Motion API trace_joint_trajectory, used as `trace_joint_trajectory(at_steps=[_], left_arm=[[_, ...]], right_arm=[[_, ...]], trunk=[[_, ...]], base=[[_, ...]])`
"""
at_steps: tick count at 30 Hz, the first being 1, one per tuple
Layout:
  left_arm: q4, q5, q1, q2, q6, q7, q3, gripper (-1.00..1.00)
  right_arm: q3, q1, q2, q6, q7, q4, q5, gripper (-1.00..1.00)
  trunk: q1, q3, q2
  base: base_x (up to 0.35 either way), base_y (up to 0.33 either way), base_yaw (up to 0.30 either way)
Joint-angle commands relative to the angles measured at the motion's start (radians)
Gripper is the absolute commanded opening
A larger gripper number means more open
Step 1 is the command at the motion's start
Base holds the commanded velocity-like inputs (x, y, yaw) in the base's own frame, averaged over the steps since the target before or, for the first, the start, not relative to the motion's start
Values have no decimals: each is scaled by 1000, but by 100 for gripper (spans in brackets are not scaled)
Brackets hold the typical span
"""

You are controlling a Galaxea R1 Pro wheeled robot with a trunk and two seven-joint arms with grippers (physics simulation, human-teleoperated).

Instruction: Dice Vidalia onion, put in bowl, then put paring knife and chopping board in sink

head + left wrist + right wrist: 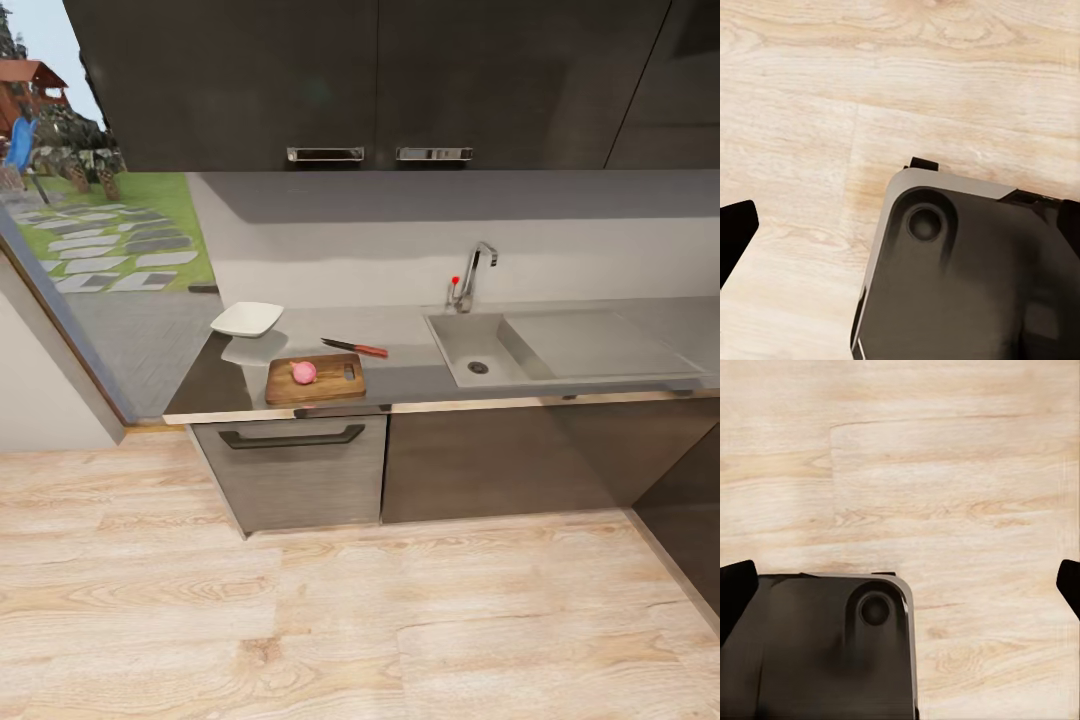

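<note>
Left end effector (pixel 900 225): 2 dark fingertips (pixel 735 229) visible at frame edges, spread wide, holding nothing, above the wooden floor (pixel 832 97) and robot base (pixel 967 277). Right end effector (pixel 900 585): 2 fingertips wide apart, empty. On the desk (pixel 410 375): onion (pixel 304 372) on chopping board (pixel 315 378), paring knife (pixel 354 347) just behind, bowl (pixel 247 318) further left, sink (pixel 480 350) to the right.

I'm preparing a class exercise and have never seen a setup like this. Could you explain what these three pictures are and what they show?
These are simulator renders from a wheeled two-armed robot. The head camera looks at a kitchen: a glossy grey countertop carrying a dark-brown wooden chopping board with a pinkish round onion on it, a red-handled paring knife beside the board, a white squarish bowl, and a grey steel sink. The two wrist cameras point down at the pale wooden floor and the robot's dark base. Each claw appears open, holding nothing.
</note>
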Motion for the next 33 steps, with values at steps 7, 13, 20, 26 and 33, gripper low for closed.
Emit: trace_joint_trajectory(at_steps=[7, 13, 20, 26, 33], left_arm=[[11, 0, -1, 5, -5, 0, -3, 100], [39, 0, -1, 9, -8, -11, -4, 100], [101, -1, -1, 25, -7, -86, -4, 100], [110, -8, 0, 56, -9, -122, -5, 100], [12, -11, 32, 41, -146, -126, -7, 100]], right_arm=[[-1, 1, -1, -2, -1, 3, 1, 100], [-1, 1, 0, -1, -1, 5, 1, 100], [-1, 1, -1, -2, 0, 4, 1, 100], [-1, 1, 0, -2, 0, 4, 1, 100], [-1, 1, -1, -1, 0, 4, 1, 100]], trunk=[[0, -1, -1], [0, -1, -1], [0, -1, -1], [0, -1, -1], [0, -1, -1]], base=[[0, 0, 0], [0, 0, 0], [0, 0, 0], [0, 0, 0], [0, 0, 0]])
